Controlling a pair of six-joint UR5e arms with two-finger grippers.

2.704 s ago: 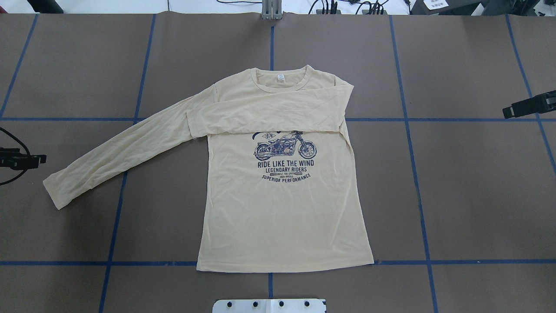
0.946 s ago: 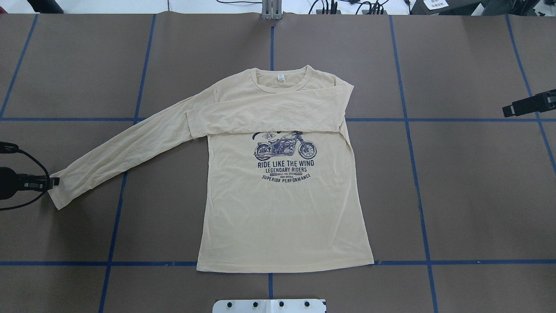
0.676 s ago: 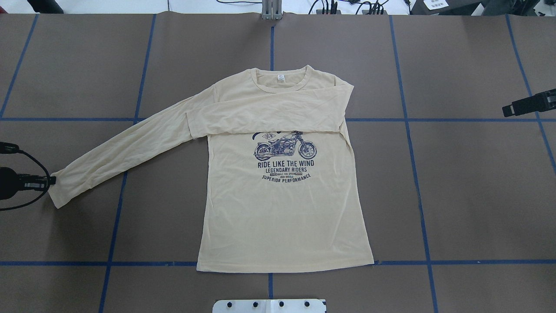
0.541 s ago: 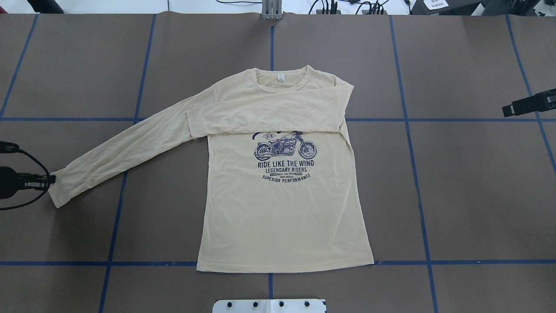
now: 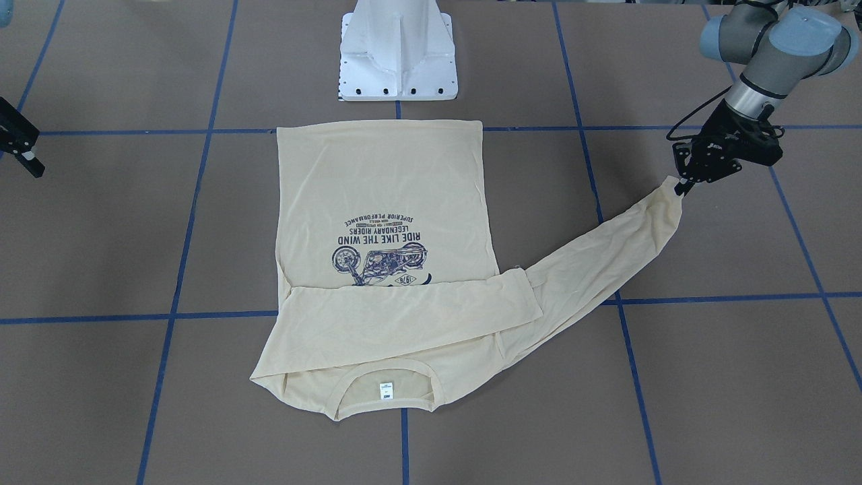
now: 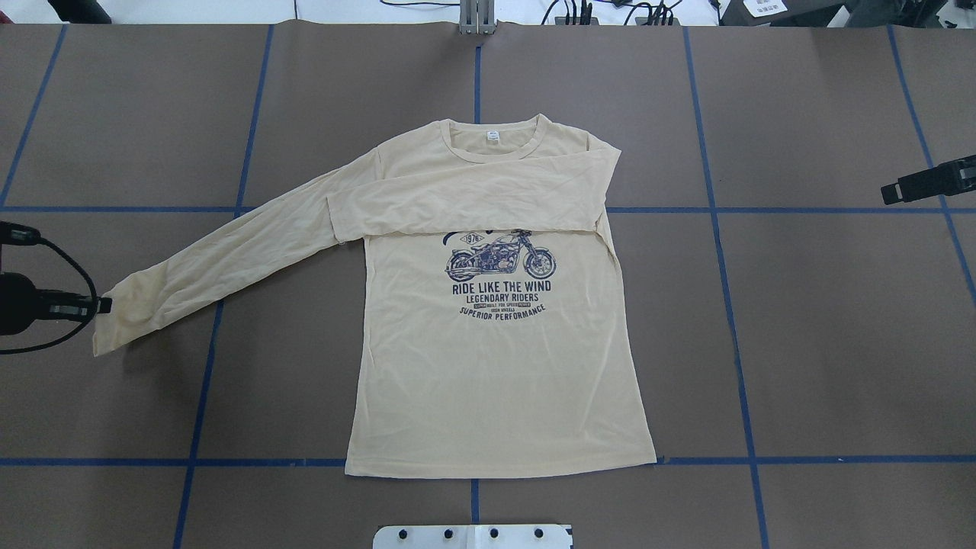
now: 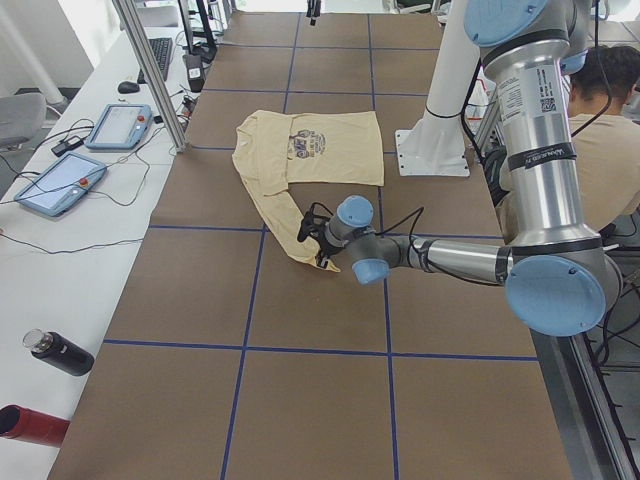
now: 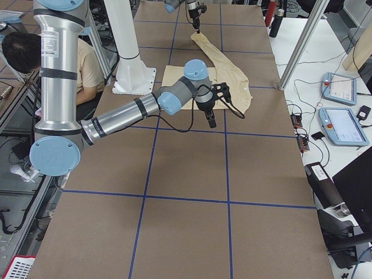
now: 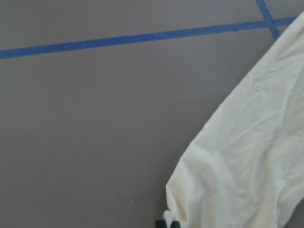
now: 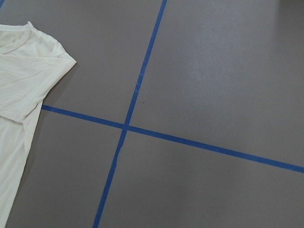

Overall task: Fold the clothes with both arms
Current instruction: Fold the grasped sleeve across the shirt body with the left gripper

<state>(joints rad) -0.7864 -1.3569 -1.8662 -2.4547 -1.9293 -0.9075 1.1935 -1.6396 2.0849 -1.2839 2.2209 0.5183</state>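
One cuff edge is pinched in left tool; right tool unreadable, well apart.

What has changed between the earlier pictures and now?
The left black two-finger gripper moved in from the table edge, gripped the cuff of the pale cream long-sleeved T-shirt and drew it slightly inward. The right gripper and the folded sleeve stayed put.
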